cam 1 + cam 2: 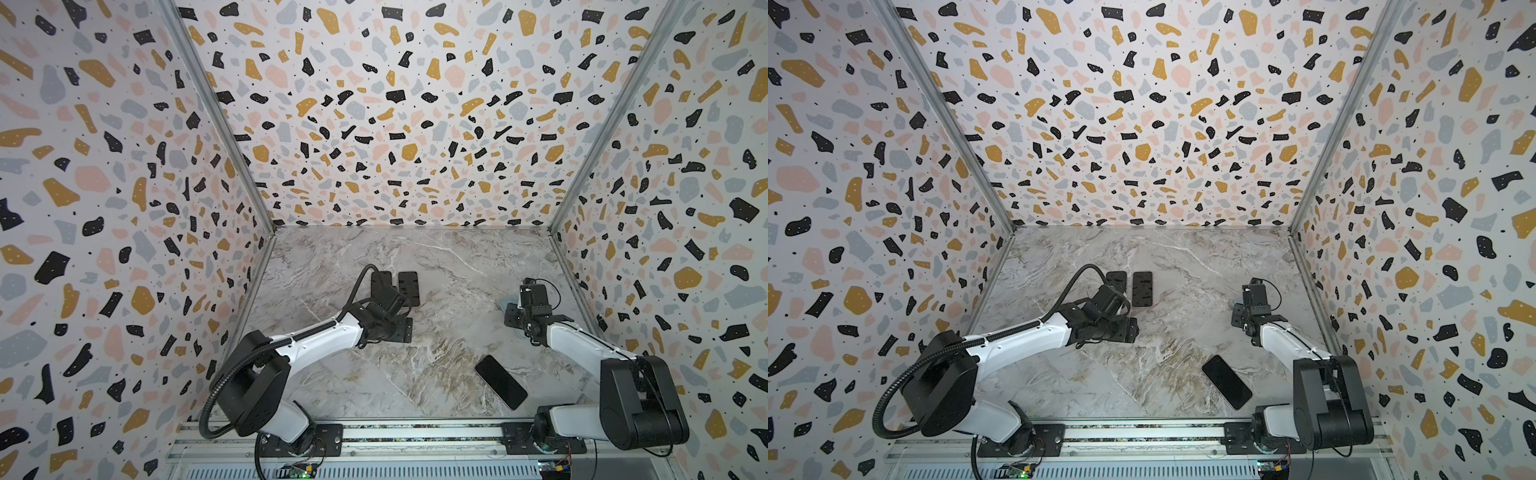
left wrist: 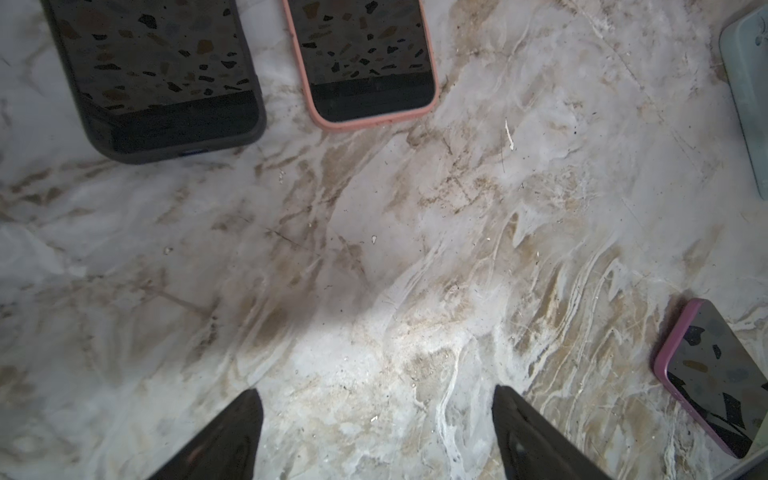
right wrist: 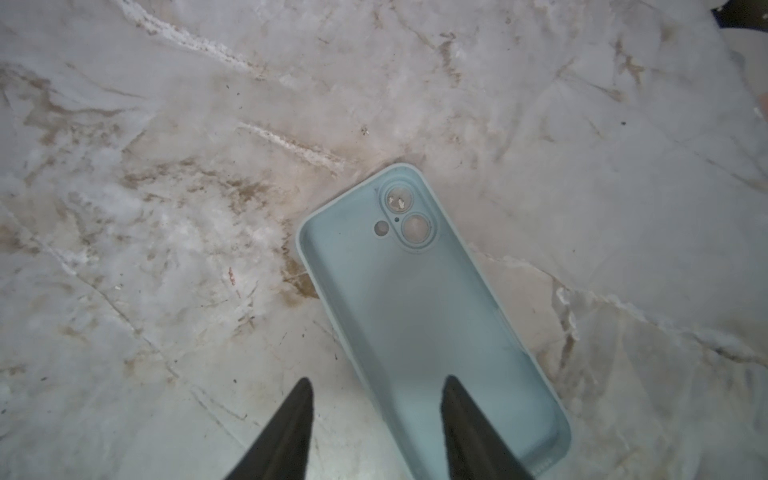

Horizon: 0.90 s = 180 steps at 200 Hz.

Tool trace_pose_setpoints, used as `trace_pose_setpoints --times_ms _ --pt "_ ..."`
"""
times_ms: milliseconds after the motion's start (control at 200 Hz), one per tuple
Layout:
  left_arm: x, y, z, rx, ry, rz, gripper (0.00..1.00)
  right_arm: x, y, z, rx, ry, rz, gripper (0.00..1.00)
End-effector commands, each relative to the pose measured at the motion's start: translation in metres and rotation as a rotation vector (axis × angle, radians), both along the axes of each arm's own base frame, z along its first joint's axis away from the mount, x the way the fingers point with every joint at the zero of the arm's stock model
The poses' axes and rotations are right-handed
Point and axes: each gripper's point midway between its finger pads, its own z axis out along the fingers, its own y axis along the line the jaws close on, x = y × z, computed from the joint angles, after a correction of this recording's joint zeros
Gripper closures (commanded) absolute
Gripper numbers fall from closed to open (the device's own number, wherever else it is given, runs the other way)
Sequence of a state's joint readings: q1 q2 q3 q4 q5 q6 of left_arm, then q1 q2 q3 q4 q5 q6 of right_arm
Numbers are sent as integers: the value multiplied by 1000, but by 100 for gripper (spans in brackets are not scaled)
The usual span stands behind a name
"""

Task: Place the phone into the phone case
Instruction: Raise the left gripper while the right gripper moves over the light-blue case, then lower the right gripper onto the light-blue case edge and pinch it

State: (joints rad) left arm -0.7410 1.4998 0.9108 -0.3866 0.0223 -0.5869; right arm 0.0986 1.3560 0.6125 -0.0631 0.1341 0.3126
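Observation:
The phone [image 1: 500,382] [image 1: 1226,381] lies flat on the marble table near the front right, dark screen up; the left wrist view shows a purple rim on the phone [image 2: 715,374]. The phone case [image 3: 415,291] is pale blue and empty, open side up, with its camera holes at the far end. It lies under my right gripper [image 3: 378,384] [image 1: 513,318], which is closing. One finger hovers over the case and the other outside its long wall, neither touching it. My left gripper [image 2: 376,392] [image 1: 401,330] is open over bare marble at mid-table.
Two cased phones lie side by side at the back centre, one in a dark case [image 2: 158,79] [image 1: 381,282], one in a salmon case [image 2: 365,62] [image 1: 408,289]. Patterned walls close in the table on three sides; the right wall runs near the phone case.

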Motion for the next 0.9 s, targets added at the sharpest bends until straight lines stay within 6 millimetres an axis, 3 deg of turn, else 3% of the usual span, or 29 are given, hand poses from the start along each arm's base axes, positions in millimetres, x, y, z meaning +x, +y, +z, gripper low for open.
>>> trace_pose_setpoints --times_ms 0,185,420,586,896 --pt "-1 -6 -1 -28 -4 -37 13 12 -1 -1 39 21 32 58" --pt "-3 -8 -4 -36 -1 -50 13 12 5 -15 51 80 65 56" --pt "0 -13 -3 -42 2 -56 13 13 8 -19 58 84 80 54" --pt "1 -14 -4 -44 4 -54 13 13 4 -28 45 110 58 67" --pt "2 -14 -5 -48 1 -43 13 14 9 -22 53 95 58 83"
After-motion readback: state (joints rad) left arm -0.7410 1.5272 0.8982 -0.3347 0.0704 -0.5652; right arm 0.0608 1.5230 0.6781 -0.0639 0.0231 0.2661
